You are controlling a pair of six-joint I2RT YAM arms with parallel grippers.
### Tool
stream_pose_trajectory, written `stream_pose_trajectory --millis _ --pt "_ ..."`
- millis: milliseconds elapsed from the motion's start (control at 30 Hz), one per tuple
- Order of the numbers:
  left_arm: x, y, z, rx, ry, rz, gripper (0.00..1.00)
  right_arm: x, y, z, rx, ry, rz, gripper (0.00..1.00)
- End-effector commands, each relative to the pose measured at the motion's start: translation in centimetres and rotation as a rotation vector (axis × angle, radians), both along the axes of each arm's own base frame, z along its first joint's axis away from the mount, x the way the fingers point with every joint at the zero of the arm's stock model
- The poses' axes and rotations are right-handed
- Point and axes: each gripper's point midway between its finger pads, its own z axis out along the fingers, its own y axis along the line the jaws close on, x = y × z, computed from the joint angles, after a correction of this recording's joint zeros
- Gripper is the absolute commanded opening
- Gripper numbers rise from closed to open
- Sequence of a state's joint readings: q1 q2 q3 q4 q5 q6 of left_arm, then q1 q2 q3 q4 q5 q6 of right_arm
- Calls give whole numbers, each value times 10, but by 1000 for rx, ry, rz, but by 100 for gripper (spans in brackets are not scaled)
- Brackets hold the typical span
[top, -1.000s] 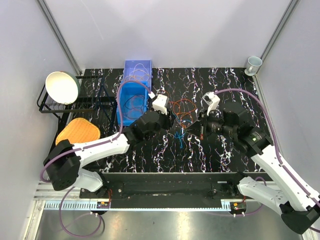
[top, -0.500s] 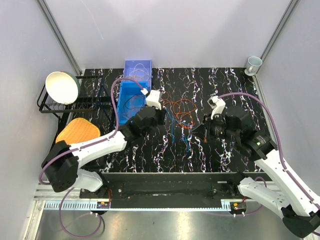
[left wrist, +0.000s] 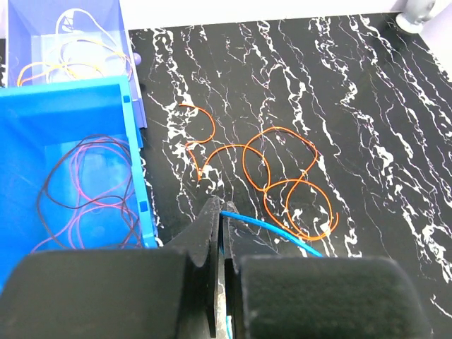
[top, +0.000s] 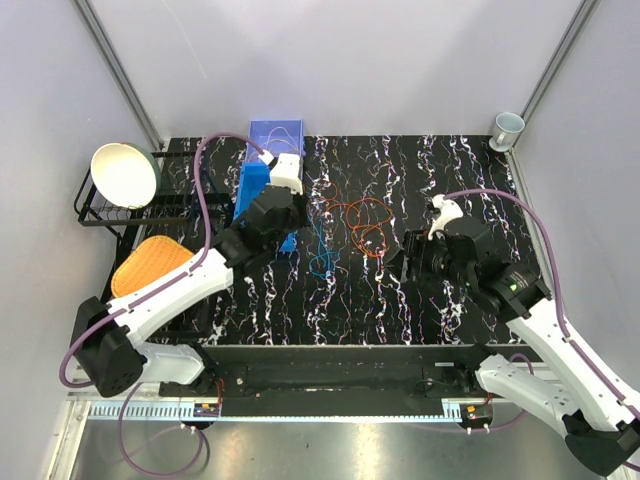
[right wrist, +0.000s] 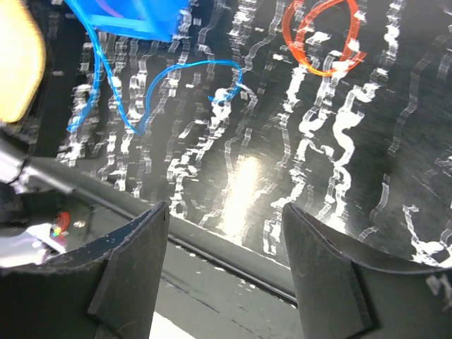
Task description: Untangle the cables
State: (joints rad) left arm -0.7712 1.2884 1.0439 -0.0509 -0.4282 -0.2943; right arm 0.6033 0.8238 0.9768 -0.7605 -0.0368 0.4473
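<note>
Black tabletop (top: 330,310) with white squiggles lies in front of the two arms. Close to the front on the right, the right tool (right wrist: 226,233) hangs above it. Its two fingers are far apart and nothing is between them.

A bit further in, the blue cable (right wrist: 191,67) curls on the tabletop in a loose loop. One part of it climbs up to the left tool (left wrist: 220,212). That tool is squeezed tight on the blue cable, with the thin wire sticking out from between its closed fingers. It sits just beside the right wall of the blue bin (left wrist: 70,106).

Just past the blue cable, the orange cable (left wrist: 272,185) lies flat in the middle of the tabletop in a few round loops. I cannot tell if the two cables touch where they come close.

Inside the blue bin is a brown cable (left wrist: 53,180) in big loops, with a purple one. Behind it stands a pale bin (left wrist: 109,28) with a yellow cable (left wrist: 60,67) inside.

Off to the left, a white bowl (top: 125,175) leans on a black rack (top: 100,215). Far back in the right corner stands a small cup (top: 507,127).
</note>
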Motion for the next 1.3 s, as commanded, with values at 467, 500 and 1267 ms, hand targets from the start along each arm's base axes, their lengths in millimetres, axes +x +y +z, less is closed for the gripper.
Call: stream_pose_trajectory --millis 467,500,1267 --pt "-44 -16 67 -116 28 -188 0 32 114 77 349 -124 404 59" --pt "-46 -17 68 -120 28 -192 0 37 119 75 353 -124 407 58" --pt "-46 -34 75 -151 32 -224 0 39 162 21 394 5 492 45"
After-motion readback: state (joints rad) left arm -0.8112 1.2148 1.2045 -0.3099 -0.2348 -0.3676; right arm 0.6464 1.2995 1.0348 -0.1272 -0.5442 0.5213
